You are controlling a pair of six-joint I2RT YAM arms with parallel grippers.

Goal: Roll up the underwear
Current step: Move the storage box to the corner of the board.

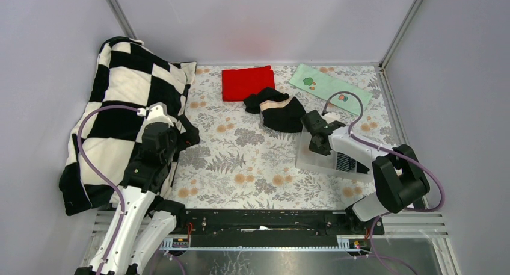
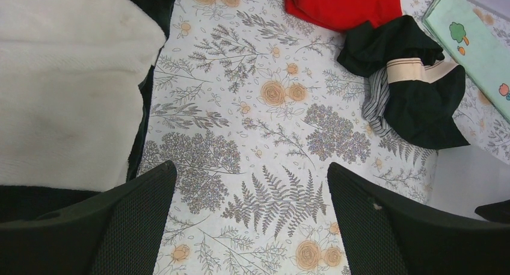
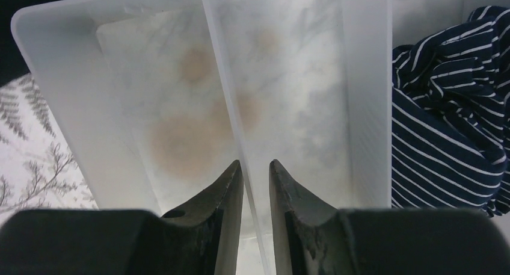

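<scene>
Surface: you are working on a floral tablecloth [image 1: 252, 160] between pale walls, with a black-and-white checked blanket [image 1: 120, 106] heaped along your left side.
Underwear [image 1: 278, 109]: a loose unrolled pile at the far middle, made up of black pieces, a cream waistband and a grey pinstriped piece at its edge.
Neighbours: the pile overlaps the near corner of the red cloth [image 1: 248, 82]; the green printed cloth [image 1: 328, 87] lies apart to its right.
Left gripper [image 2: 252, 227]: your fingers are spread wide and hold nothing. It hovers over bare tablecloth beside the blanket, and the pile sits well ahead and to the right.
Right gripper [image 3: 255, 209]: your fingers are drawn narrow and pinch the divider [image 3: 228, 76] of the translucent tray [image 1: 319, 160] between them.
Pile against right gripper: it lies near, just beyond the tray's far edge and slightly left, untouched.
Tray contents: a dark striped cloth [image 3: 445, 106] is bunched in the compartment right of your fingers. The two compartments beside the divider show only the floral print through the plastic.
</scene>
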